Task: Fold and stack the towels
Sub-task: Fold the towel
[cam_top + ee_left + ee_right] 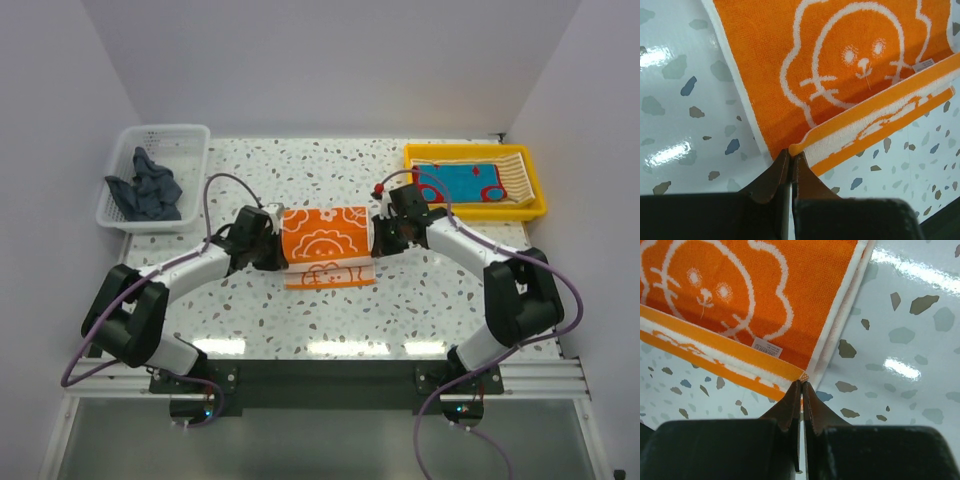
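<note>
One basket (165, 128) left, tray (478, 212) right, orange towel (325, 240) between.

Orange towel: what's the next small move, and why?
Probably carry both corners together across the orange towel and lower them edge to edge. The left end effector and right end effector are each shut on a corner, and the held edge is curled over, so the fold looks half done.

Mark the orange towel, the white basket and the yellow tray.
orange towel (325, 240), top view, middle of its printed face.
white basket (170, 129), top view, its far rim.
yellow tray (475, 213), top view, its near wall.
</note>
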{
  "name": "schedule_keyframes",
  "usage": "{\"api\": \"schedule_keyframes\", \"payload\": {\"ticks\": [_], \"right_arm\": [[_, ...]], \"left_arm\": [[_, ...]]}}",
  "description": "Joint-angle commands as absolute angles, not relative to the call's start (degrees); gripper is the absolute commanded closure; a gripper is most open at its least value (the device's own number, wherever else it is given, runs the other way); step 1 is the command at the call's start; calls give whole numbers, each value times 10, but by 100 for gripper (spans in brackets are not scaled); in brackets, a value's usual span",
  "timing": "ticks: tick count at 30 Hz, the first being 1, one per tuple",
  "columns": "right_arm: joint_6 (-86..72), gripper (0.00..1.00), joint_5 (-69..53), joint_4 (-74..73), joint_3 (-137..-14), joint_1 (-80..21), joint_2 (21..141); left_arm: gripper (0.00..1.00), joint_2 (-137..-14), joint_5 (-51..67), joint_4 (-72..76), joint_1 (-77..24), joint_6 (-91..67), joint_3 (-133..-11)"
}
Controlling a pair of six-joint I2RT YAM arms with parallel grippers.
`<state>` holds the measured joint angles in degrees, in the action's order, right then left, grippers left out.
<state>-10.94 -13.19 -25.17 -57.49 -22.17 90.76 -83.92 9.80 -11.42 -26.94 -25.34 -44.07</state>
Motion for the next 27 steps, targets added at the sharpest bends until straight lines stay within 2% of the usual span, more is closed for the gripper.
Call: {"api": "schedule_keyframes", "payload": {"ticks": [1, 14, 27], "right_arm": [[-107, 100, -109, -241, -575, -214, 909], [-91, 100, -89, -284, -640, -214, 846], [-92, 100, -80, -244, -562, -216, 853]], "left_arm": [[100, -837, 82, -104, -268, -258, -425], [100, -771, 78, -108, -269, -248, -453], [98, -807, 88, -65, -284, -241, -398]]}}
